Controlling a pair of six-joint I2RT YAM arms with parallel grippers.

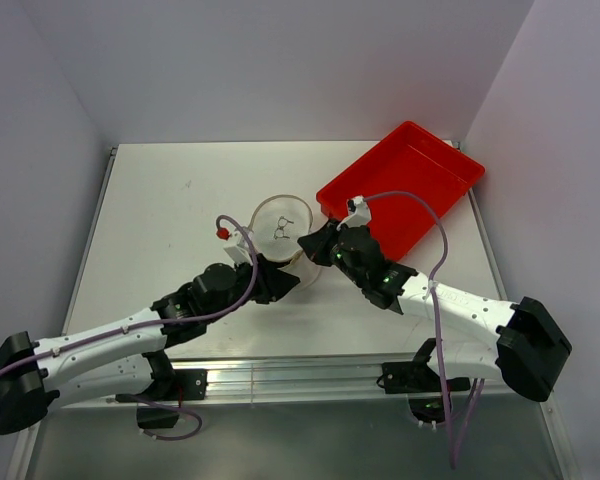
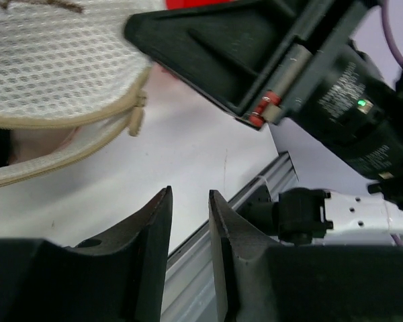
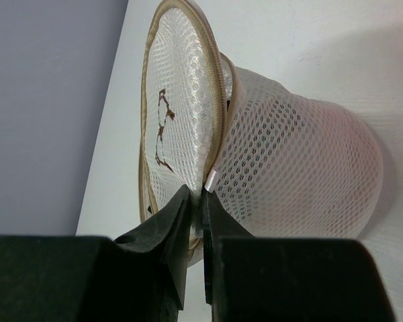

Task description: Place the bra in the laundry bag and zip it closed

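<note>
Seen from above, the small cylindrical white mesh laundry bag (image 1: 277, 222) sat near the middle of the white worktop (image 1: 160, 210), just beside the near-left corner of the red plastic tray (image 1: 410, 180). Both arms met at it.

Only the right wrist camera showed the contact. The right gripper (image 3: 196, 201) was closed almost completely, pinching a small silvery zip pull (image 3: 209, 180) at the bag's beige-trimmed rim. There the flat round lid (image 3: 178, 114), with its dark squiggle, stood slightly apart from the bag's body.

The left wrist camera showed the left gripper (image 2: 190, 208) with only a narrow gap between its fingers and nothing in it. It hovered over bare worktop, apart from the bag and below the black housing of the right arm (image 2: 336, 87).

In the overhead view both grippers' fingertips were too small and dark to read. What lay inside the bag could not be made out through the mesh. The left wrist view cut off most of the bag.
</note>
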